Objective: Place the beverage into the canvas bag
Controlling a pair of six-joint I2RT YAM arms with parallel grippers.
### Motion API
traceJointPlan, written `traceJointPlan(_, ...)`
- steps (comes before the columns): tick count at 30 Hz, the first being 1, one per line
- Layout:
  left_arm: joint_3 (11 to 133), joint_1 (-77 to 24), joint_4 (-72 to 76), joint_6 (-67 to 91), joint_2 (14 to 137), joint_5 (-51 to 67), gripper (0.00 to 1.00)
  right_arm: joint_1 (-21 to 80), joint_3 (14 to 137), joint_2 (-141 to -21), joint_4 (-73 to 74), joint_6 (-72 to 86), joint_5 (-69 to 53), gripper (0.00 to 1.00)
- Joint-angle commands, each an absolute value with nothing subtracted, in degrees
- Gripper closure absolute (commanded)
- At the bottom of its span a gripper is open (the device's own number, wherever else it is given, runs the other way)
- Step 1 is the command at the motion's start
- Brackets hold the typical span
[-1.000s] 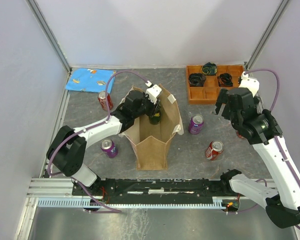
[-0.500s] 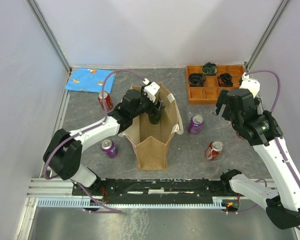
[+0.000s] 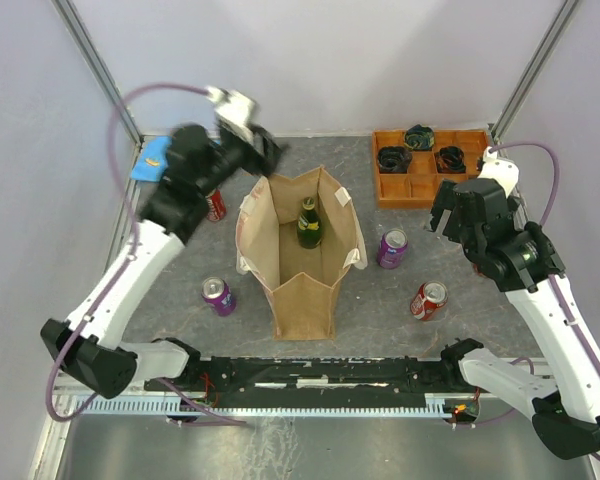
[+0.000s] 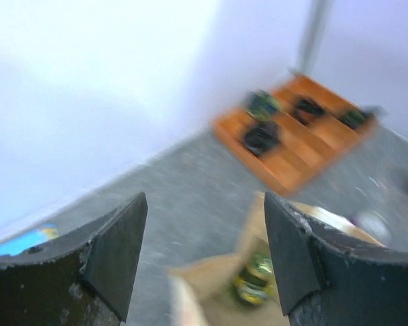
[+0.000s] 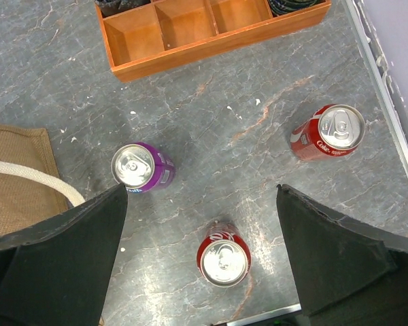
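From above, your left claw (image 3: pixel 262 150) hangs blurred beyond the far-left corner of the canvas bag (image 3: pixel 302 290). The bag stands upright and open on the surface (image 3: pixel 380 320), and the beverage (image 3: pixel 308 222), a green bottle, stands inside it. Your right claw (image 3: pixel 445 215) hovers between the orange tray (image 3: pixel 427 190) and a purple can (image 3: pixel 392 247). On the left wrist view that claw is spread with nothing between its fingers, the bag and bottle blurred below. On the right wrist view the claw is likewise spread and empty above the purple can, a red can (image 5: pixel 223 261) and a second red can (image 5: pixel 330 132).
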State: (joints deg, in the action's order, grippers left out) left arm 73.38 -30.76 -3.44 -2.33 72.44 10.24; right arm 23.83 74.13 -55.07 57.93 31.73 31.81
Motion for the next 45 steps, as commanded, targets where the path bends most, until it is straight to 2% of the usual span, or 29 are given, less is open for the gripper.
traceJointPlan(1,90.15,-17.73,-28.68,-3.29,75.21,11.27,0.23,23.62,73.96,-54.45,57.48,32.56,31.28,0.02)
traceJointPlan(7,101.05,-9.82,-52.78,-9.8,85.0,7.34,0.2,23.64,73.98,-56.14,57.57,32.65,30.27,0.01)
traceJointPlan(13,107.05,-4.64,-60.91,-9.2,95.94,6.8,0.16,23.64,73.56,-57.14,56.57,32.43,29.0,0.01)
traceJointPlan(24,115.49,-2.77,-61.8,-9.34,112.16,2.0,0.09,23.63,72.09,-55.93,57.95,32.99,28.11,0.01)
traceJointPlan(42,114.5,-1.87,-59.88,-10.14,121.64,-0.86,0.08,23.64,70.86,-54.01,59.67,33.57,28.03,0.01)
traceJointPlan(45,113.42,-1.67,-59.99,-10.44,121.9,-0.71,0.11,23.63,70.88,-53.86,59.8,33.53,28.2,0.01)
